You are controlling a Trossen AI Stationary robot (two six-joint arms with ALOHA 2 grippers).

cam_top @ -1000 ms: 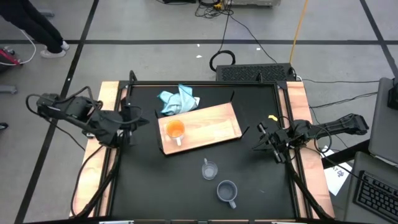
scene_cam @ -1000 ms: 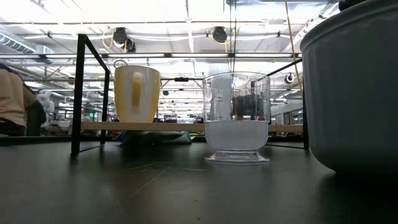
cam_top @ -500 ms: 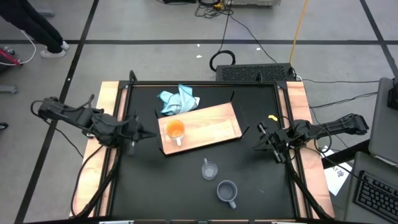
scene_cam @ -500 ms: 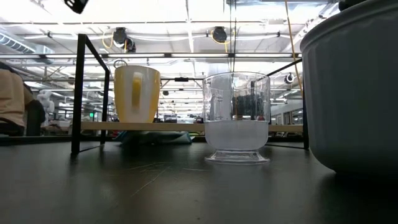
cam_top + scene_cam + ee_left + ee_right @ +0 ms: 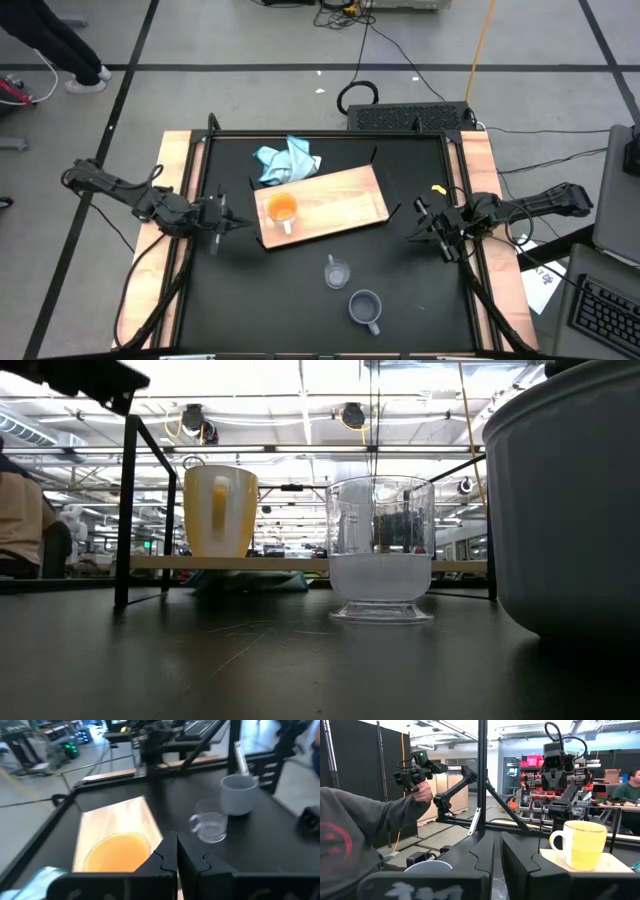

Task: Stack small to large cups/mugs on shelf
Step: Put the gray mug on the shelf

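My black worktop (image 5: pixel 300 290) carried the shelf (image 5: pixel 335 205), blue cloth (image 5: pixel 287 161), glass cup (image 5: pixel 337 272) and grey-blue mug (image 5: pixel 365 308).

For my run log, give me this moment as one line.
yellow mug on board | glass cup, grey mug on table | left hand shut beside board | right hand shut, waiting

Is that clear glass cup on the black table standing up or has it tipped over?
Standing upright. In the low view the clear glass cup rests flat on its base on the black table, rim level on top; from above its round mouth faces straight up.
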